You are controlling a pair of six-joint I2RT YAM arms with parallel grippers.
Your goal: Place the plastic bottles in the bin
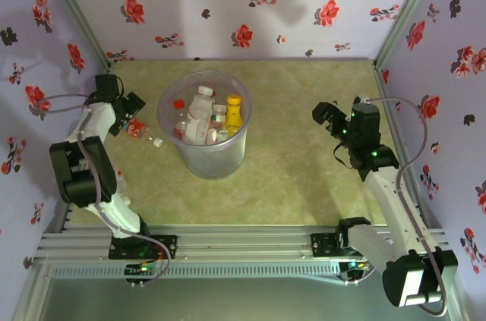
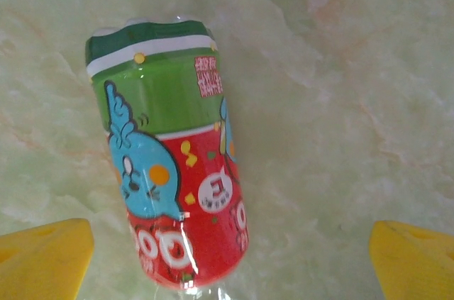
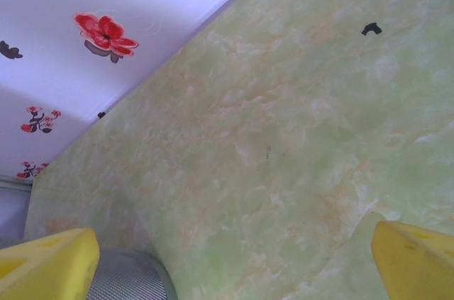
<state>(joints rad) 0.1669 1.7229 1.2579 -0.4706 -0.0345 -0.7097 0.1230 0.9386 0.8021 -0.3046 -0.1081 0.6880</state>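
Arm on the left (image 1: 83,158): folded tight at the left side of the surface (image 1: 296,184), elbow drawn back over its base, wrist reaching away toward the far left corner and tipped downward.
Left gripper (image 1: 127,112): spread wide and holding nothing. From its wrist camera the yellow fingers (image 2: 42,261) sit at the two lower corners with the loose bottle lying between them, clear of both.
Arm on the right (image 1: 383,184): stretched up the right side, forearm angled inward, wrist turned toward the middle of the surface.
Right gripper (image 1: 325,118): spread wide as well. Its yellow fingers (image 3: 46,268) stand well apart with mostly bare marbled green surface between them, and the flowered wall (image 3: 85,45) lies beyond.
Loose bottle (image 2: 170,165): on its side on the surface, just left of the bin and under the left gripper. A glossy wrap covers it, green with a white band at one end, red at the other, with a blue cartoon figure across both. Seen from above, its white cap (image 1: 157,141) points toward the near right.
Bin (image 1: 216,162): upright near the middle of the surface, between the two arms, translucent grey, wider at the rim.
Bottles in the bin (image 1: 199,112): several are heaped inside, among them a clear one with a white cap, a yellow bottle (image 1: 233,112) by the right wall and a red cap (image 1: 179,105) at the left.
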